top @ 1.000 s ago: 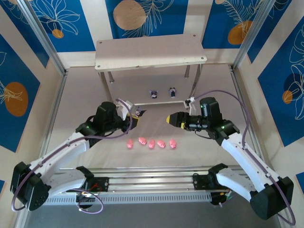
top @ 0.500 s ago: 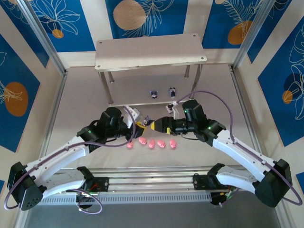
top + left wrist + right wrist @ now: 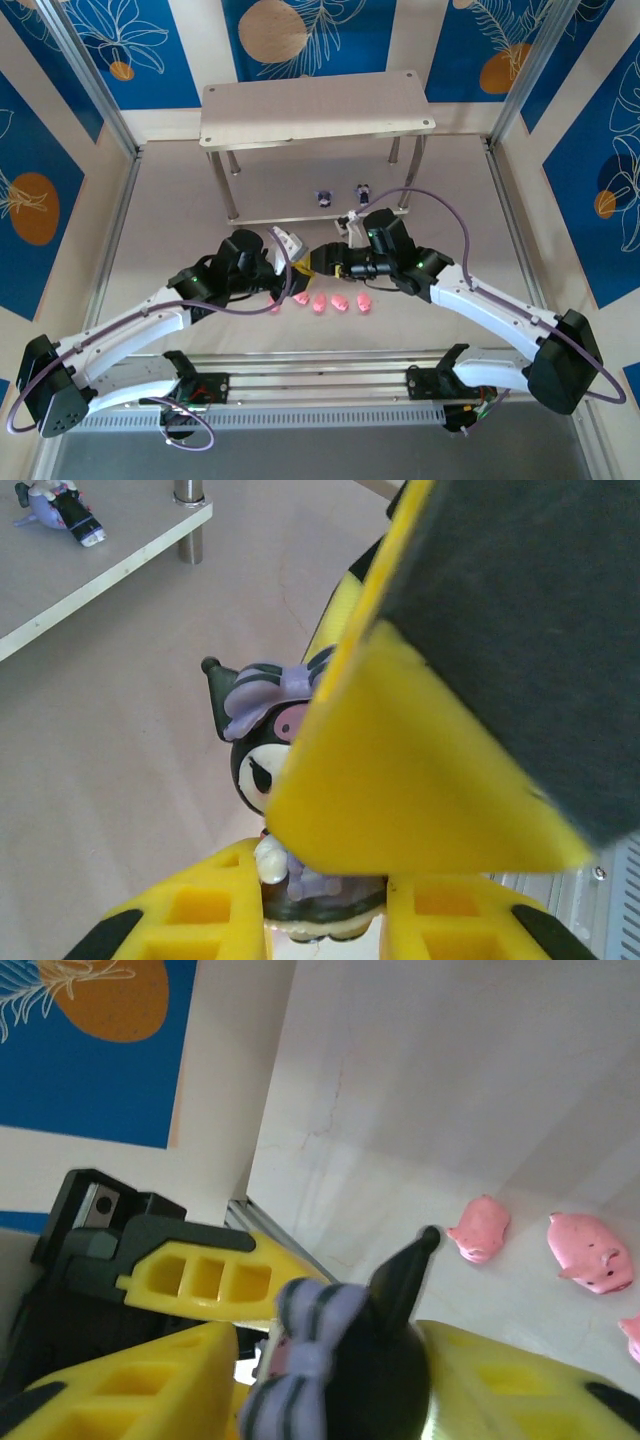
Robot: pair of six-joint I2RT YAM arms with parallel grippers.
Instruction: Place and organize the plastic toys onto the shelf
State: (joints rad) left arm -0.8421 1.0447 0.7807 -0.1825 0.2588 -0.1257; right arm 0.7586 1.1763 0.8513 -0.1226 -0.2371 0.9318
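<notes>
Now meeting tip to tip in the air above the tabletop (image 3: pixel 170 220), well short of the two-tier beige shelf with silver legs (image 3: pixel 318 108). Pinching the dark purple-black plastic figurine with a pale face (image 3: pixel 255 765) by its base in the left end effector (image 3: pixel 325 905), nearly shut. Closing the right end effector (image 3: pixel 330 1390) about the same figurine's head, partway open with no gap showing on either side (how firmly, cannot tell). Reads as a handover: held from both sides, not yet let go by the left.

Against a second ago: then standing well apart, the right one wider and empty off to the right; since swung in to the centre and narrowed. Same left grip throughout. No shift in the five pink pig-like toys (image 3: pixel 320 304) in their row below, nor in the two dark figurines (image 3: pixel 323 197) on the shelf's lower board.
</notes>
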